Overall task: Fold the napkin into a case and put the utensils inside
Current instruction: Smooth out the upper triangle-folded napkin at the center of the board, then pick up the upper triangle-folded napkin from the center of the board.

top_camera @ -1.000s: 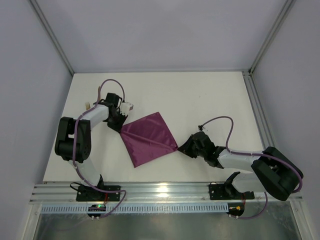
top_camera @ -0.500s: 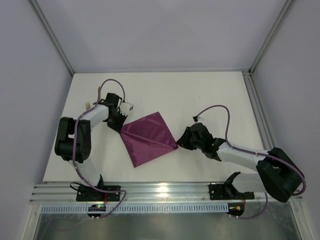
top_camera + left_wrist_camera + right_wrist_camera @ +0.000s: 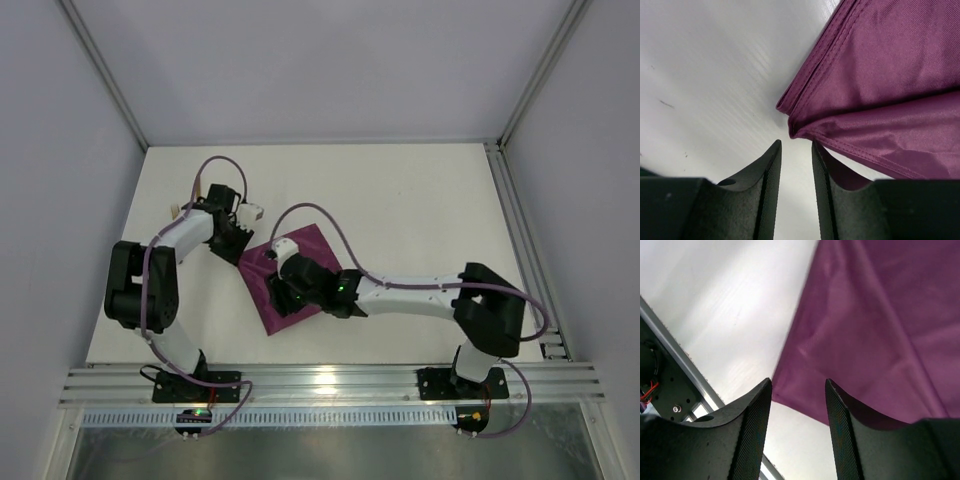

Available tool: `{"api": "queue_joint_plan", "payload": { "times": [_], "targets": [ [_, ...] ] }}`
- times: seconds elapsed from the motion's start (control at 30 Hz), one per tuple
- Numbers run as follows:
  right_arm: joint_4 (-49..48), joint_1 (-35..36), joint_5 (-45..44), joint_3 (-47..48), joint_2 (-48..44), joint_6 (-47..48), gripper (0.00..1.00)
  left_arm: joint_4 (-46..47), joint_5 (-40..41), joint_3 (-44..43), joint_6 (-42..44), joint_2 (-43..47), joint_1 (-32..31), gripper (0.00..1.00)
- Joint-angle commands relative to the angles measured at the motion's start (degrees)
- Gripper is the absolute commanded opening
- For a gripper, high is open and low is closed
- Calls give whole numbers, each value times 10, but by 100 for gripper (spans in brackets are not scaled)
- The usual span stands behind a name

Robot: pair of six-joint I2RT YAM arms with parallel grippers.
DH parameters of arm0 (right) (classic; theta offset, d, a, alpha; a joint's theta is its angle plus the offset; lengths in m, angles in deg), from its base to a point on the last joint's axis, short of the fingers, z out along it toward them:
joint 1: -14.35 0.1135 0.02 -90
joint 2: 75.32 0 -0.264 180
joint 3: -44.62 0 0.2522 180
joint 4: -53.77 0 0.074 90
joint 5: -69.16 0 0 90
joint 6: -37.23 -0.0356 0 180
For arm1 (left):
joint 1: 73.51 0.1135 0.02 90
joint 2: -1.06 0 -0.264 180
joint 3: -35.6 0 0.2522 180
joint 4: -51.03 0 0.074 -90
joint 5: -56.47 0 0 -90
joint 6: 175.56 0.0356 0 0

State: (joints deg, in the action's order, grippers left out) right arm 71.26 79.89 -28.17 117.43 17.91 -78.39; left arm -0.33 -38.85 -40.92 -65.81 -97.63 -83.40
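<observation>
Closest to the bases, the right gripper (image 3: 797, 385) hangs over the near edge of the napkin (image 3: 312, 248), jaws spread with nothing in them - the cloth lies folded flat on the table (image 3: 420, 200), a bit left of centre. It looks thin, light and floppy with a slight sheen, so I'd guess it slides and sags instead of holding a crease - pinch a stitched hem corner, all layers at once. Farther back, the left gripper (image 3: 795, 147) sits just short of the stacked far-left corner, jaws slightly apart and empty.
</observation>
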Motion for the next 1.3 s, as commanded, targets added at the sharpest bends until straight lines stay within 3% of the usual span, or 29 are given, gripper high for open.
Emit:
{"api": "queue_joint_plan", "payload": {
  "times": [0.0, 0.27, 0.47, 0.87, 1.07, 1.27],
  "targets": [
    [26, 47, 14, 96, 70, 102, 52, -23, -6, -1, 7, 40, 12, 34],
    [77, 78, -7, 167, 155, 116, 61, -41, -24, -2, 11, 56, 55, 37],
    [135, 116, -54, 205, 188, 117, 62, -46, -44, -1, 0, 50, 62, 37],
    [136, 110, -73, 165, 122, 27, 63, -67, -69, 2, -2, 97, 63, 39],
    [154, 39, -75, 49, 2, -131, 63, -62, -78, 14, -1, 112, 63, 41],
    [129, -65, -71, -122, -145, -217, 62, -63, -86, 14, -9, 113, 63, 42]
  ]
}}
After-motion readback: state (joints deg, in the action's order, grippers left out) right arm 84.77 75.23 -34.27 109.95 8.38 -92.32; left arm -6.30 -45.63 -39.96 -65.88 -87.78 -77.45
